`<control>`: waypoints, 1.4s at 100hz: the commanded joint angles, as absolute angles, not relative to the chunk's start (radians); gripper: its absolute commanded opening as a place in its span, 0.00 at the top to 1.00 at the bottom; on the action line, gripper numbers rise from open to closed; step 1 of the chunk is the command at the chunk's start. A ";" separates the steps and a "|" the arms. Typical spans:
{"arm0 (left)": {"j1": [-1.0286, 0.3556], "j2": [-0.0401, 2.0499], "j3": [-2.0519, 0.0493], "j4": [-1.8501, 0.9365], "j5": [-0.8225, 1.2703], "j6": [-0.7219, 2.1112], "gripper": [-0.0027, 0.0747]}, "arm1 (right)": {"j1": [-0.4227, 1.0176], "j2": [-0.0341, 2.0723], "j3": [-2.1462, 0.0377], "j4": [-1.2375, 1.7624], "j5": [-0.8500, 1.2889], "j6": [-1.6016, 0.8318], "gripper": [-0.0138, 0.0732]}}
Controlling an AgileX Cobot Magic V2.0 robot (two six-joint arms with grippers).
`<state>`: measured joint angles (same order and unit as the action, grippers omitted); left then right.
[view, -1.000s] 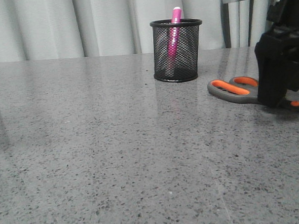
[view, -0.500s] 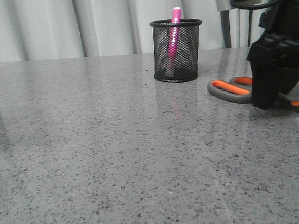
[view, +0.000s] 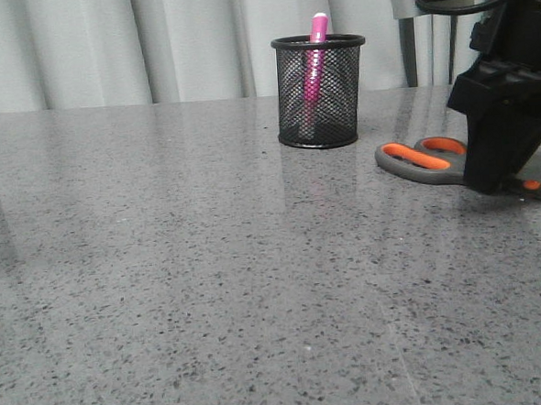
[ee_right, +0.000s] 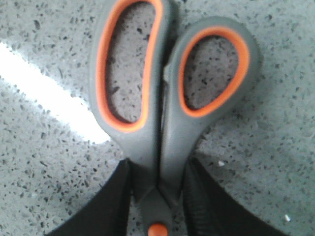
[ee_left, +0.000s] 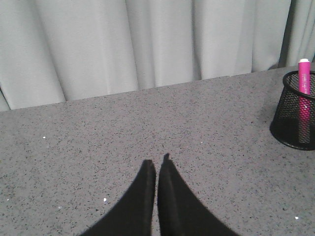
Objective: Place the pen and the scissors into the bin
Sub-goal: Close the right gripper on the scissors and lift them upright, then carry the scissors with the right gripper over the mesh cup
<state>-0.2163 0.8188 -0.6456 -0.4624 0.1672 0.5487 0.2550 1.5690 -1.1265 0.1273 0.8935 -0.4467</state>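
The scissors (view: pixel 417 162) lie flat on the table at the right, grey handles with orange-lined loops pointing left. My right gripper (view: pixel 495 176) stands over their pivot end and hides the handle shanks. In the right wrist view its two fingers press on the handle shanks (ee_right: pixel 165 147) just above the orange pivot dot (ee_right: pixel 157 230), so the right gripper (ee_right: pixel 158 164) is still closing on the scissors. The pink pen (view: pixel 315 67) stands upright in the black mesh bin (view: pixel 323 107), its whitish cap above the rim. My left gripper (ee_left: pixel 157 163) hovers shut and empty over bare table, left of the bin (ee_left: pixel 294 115) and pen (ee_left: pixel 303 78).
The speckled grey table (view: pixel 164 264) stretches wide to the left and front of the bin. A pale curtain (view: pixel 151 45) hangs behind the table's far edge. The right arm's black body and cables (view: pixel 508 23) rise at the right edge.
The right gripper has shifted slightly left over the scissors and settled. The scissors, pen and bin have stayed in place.
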 commanded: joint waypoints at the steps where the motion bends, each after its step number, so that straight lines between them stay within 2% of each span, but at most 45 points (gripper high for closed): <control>1: -0.213 0.810 -0.675 -0.479 0.093 0.547 0.99 | 0.255 1.540 -1.154 0.131 0.886 -0.448 0.89; 5: -0.213 0.810 -0.675 -0.479 0.093 0.547 0.99 | 0.255 1.540 -1.154 0.131 0.886 -0.448 0.93; 34: -0.213 0.810 -0.675 -0.479 0.093 0.547 0.99 | 0.255 1.396 -1.136 0.187 0.777 -0.448 0.93; 44: -0.213 0.810 -0.675 -0.479 0.093 0.547 0.99 | 0.255 1.284 -1.067 0.251 0.611 -0.448 0.93; 54: -0.213 0.810 -0.675 -0.479 0.093 0.547 0.99 | 0.260 1.195 -0.981 0.339 0.352 -0.456 0.93; 70: -0.213 0.810 -0.675 -0.480 0.091 0.547 0.99 | 0.329 1.154 -0.932 0.374 -0.021 -0.455 0.93; 92: -0.213 0.810 -0.675 -0.484 0.091 0.547 0.99 | 0.439 1.280 -0.936 0.374 -0.552 -0.455 0.93; 99: -0.213 0.810 -0.675 -0.493 0.091 0.547 0.99 | 0.455 1.342 -0.954 0.374 -0.656 -0.439 0.93; 140: -0.213 0.810 -0.675 -0.497 0.091 0.547 0.99 | 0.461 1.599 -1.145 0.371 -0.709 -0.335 0.93</control>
<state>-0.2163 0.8188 -0.6456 -0.4800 0.1672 0.5487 0.4599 1.5954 -1.0847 0.3872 -0.6162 -0.3499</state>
